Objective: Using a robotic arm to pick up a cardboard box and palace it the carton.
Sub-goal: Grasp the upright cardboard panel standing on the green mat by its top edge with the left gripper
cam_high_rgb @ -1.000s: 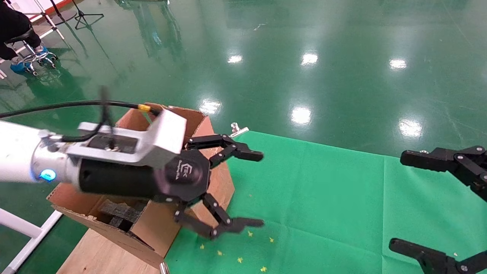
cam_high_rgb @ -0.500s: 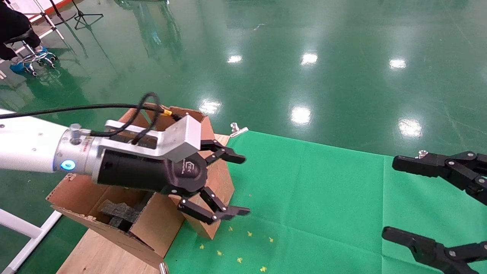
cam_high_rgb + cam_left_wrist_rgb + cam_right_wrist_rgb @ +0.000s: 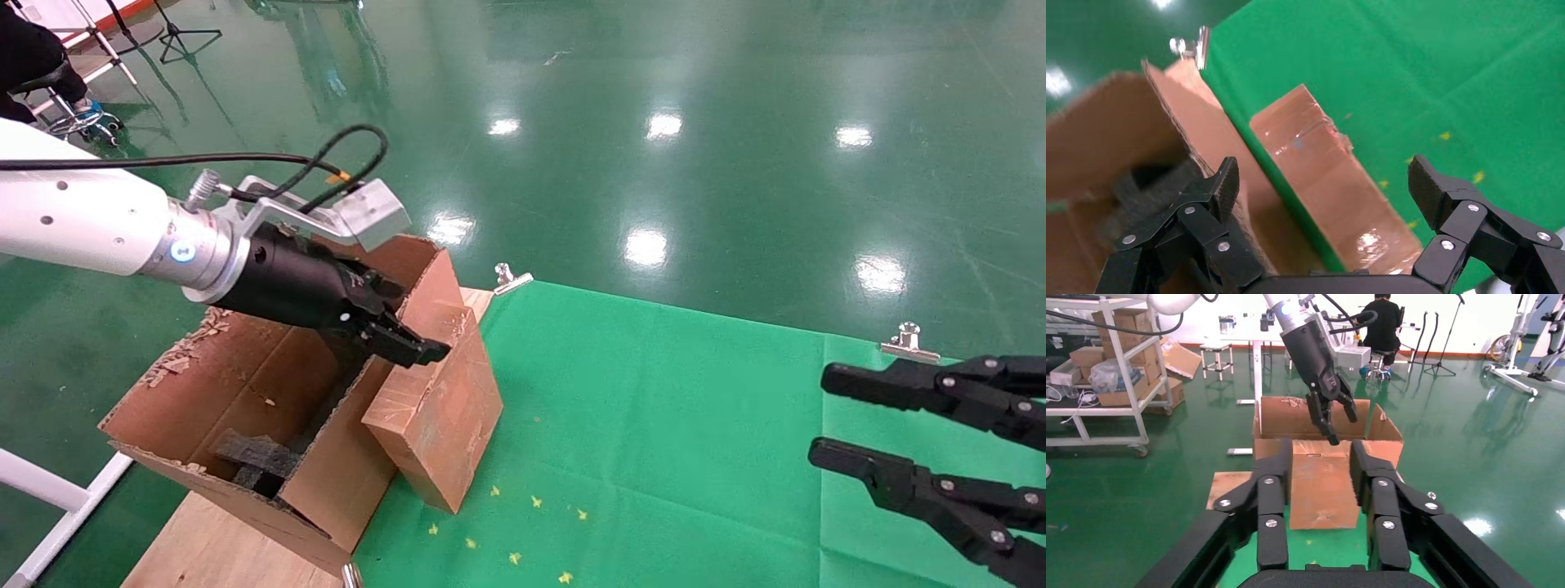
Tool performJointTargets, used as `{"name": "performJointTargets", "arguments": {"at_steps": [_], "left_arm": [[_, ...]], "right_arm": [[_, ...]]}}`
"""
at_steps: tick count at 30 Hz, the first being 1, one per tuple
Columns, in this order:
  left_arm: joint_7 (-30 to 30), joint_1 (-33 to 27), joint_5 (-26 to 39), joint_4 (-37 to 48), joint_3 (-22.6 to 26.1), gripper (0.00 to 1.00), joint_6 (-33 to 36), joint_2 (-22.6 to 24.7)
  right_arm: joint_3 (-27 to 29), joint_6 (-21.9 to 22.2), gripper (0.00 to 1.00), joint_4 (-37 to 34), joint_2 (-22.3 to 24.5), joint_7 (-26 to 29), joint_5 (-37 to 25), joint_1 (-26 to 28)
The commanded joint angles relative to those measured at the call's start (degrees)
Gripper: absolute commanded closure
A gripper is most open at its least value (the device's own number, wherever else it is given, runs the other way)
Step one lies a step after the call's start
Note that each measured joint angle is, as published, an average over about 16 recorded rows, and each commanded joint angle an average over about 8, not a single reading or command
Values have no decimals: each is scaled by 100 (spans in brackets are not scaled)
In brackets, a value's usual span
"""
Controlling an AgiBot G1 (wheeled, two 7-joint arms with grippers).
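The left gripper [image 3: 392, 331] of the robotic arm [image 3: 90, 224] hangs spread wide over the top edge of the cardboard box [image 3: 437, 400], one finger [image 3: 1220, 187] on the carton side and the other [image 3: 1428, 190] out over the green cloth [image 3: 695, 425], neither visibly touching the box. The cardboard box, a small sealed reddish-brown block with shiny tape on its upper face, stands upright on the green-covered bench, just to the right of the carton [image 3: 245, 408] at the bench's left edge. The carton sits open with ragged upright flaps, and black foam pieces [image 3: 249, 457] lie in its near end; the arm's black wrist hides part of its far interior. From the head view only one fingertip of the left gripper shows clearly, the other lost behind the wrist and the carton flap. The right gripper [image 3: 817, 416] hovers at the right, well apart from the box, with a narrow gap between its fingers and its body cut off by the frame edge. Small yellow specks [image 3: 511, 531] dot the cloth near the box, and a metal clip [image 3: 508, 278] holds the cloth's far corner just beyond the carton.
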Motion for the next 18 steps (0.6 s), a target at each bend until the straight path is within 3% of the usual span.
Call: {"name": "performJointTargets", "arguments": {"at_steps": [1,8,18], "left_arm": [[-512,-95,97,1,60,0,14,-18],[-946,311,-41,-9,38,0,-357,-139],[-1053,839,94,-10,130,0,-796,-121]], "right_arm": [[0,0,100,0,0,0,0,0],[-1,0,100,0,0,-1,1,0],[-3,1,100,0,1,-1,2,1]]}}
